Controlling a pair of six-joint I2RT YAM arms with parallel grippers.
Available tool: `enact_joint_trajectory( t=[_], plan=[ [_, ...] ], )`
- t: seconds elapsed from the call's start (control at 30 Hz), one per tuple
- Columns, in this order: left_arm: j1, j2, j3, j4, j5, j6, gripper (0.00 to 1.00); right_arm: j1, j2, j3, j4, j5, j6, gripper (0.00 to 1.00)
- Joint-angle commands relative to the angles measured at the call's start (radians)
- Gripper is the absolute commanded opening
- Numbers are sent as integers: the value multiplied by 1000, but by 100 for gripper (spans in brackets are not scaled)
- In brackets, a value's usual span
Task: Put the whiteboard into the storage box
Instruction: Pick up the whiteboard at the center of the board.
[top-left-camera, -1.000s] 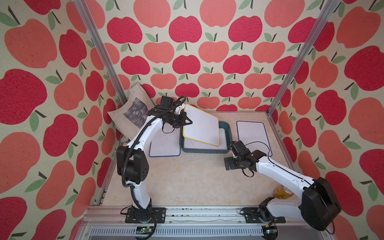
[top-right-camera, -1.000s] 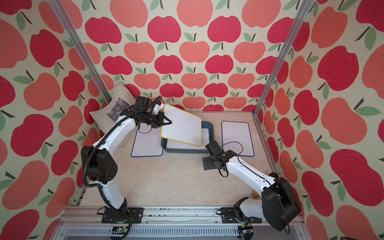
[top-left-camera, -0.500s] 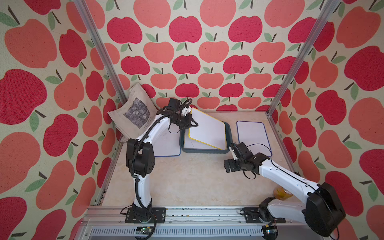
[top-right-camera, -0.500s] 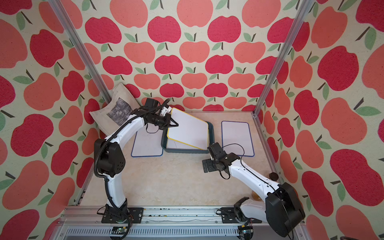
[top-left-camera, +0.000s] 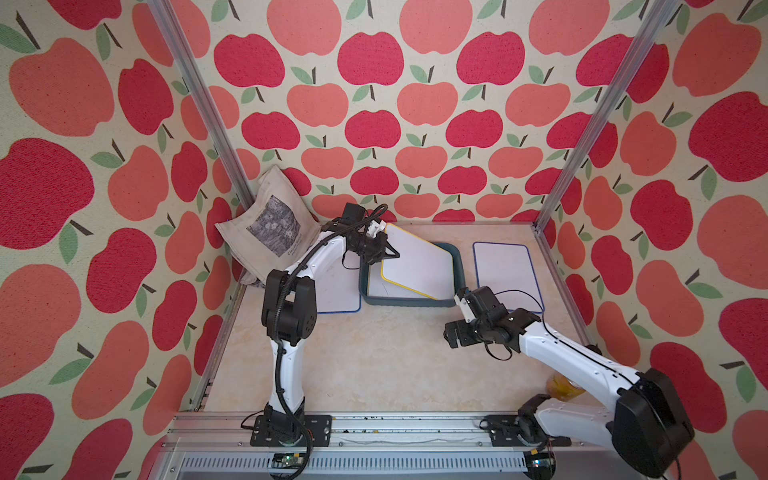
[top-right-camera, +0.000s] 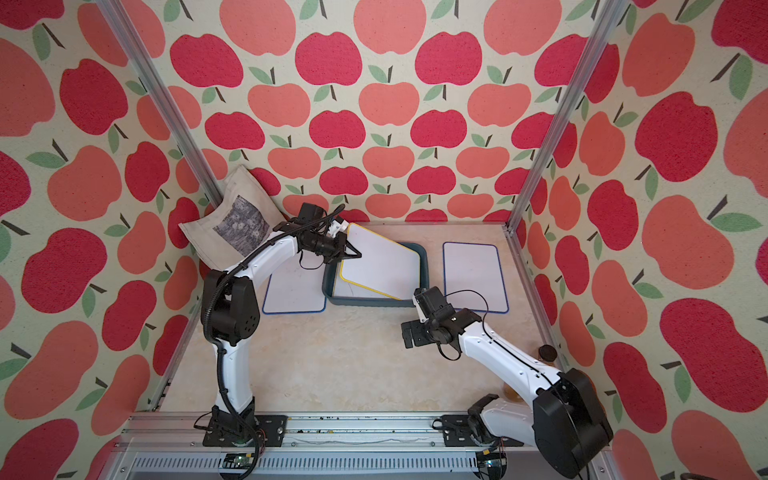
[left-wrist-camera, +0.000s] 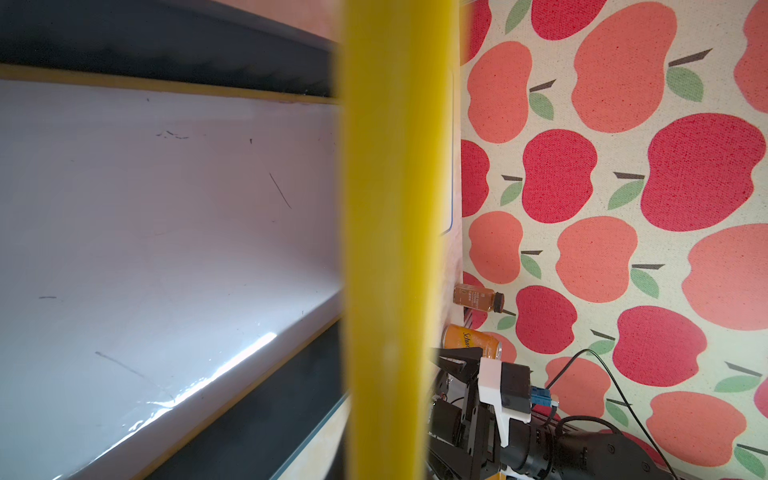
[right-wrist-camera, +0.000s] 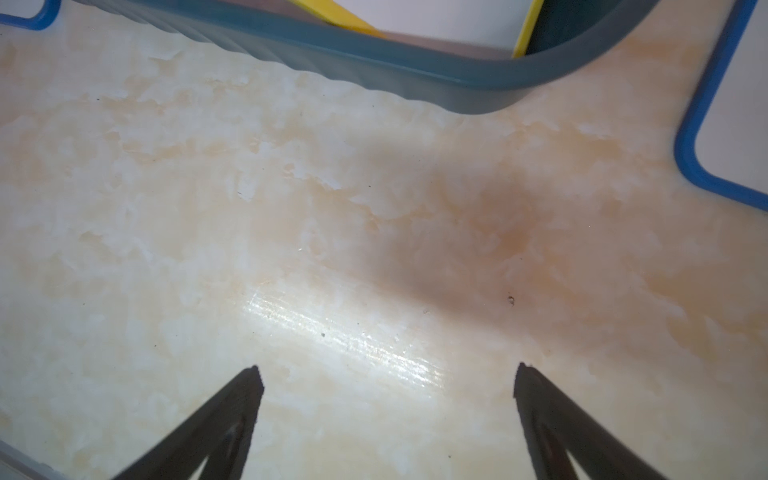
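Right now your left gripper (top-left-camera: 387, 254) is clamped on the left edge of the yellow-framed whiteboard (top-left-camera: 417, 266). It holds the board tilted over the storage box (top-left-camera: 405, 302), grip side raised, likely so the near right corner slides inside the flared teal rim first. The board is thin, rigid and glossy; the box is smooth plastic with a wavy outer wall. Your right gripper (right-wrist-camera: 387, 372) hangs empty, jaws wide apart, over the marbled table (top-left-camera: 374, 353) beside the box's near right corner. Blue-framed whiteboards (top-left-camera: 505, 270) lie flat on either side.
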Motion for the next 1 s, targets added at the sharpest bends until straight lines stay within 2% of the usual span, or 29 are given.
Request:
enact_joint_trajectory(
  t=[0.0,0.4,0.97],
  plan=[
    [-10,35,38,7,28,-3,3,19,-8,-6,28,-53,-24,99],
    [-10,92,22,-37,6,27,10,95,63,41,54,-55,-6,99],
    [8,106,-22,-66,-44,47,20,106,78,49,68,-67,18,99]
  ],
)
